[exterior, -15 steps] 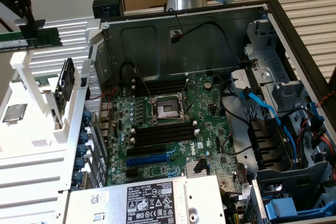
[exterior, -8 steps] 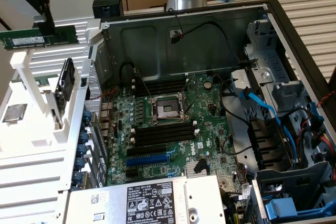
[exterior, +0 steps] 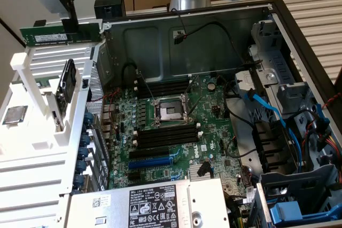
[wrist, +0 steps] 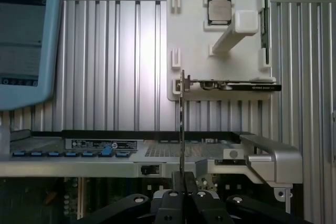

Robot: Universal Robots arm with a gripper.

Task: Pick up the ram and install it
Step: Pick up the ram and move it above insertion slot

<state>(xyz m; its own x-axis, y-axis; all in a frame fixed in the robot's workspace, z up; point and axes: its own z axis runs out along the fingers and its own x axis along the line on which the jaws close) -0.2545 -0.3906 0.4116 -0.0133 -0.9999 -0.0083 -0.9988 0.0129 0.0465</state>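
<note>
**Firmly gripped: ram aloft beside the open case**

The end effector is clenched on the ram, pinching the green stick on its upper edge near the middle. The ram hangs level in the air at the exterior view's upper left. It sits above a white holder and just outside the rear wall of the open computer case.

In the wrist view the ram shows edge-on as a thin line running out from between the black fingers of the end effector.

Inside the case lies the motherboard. Black memory slots flank the processor socket, and a blue expansion slot lies nearer the camera. The ram is well apart from these slots and touches nothing but the fingers.

The white holder rests on the slatted counter. It carries a processor chip lying flat and a dark card standing on edge.
</note>
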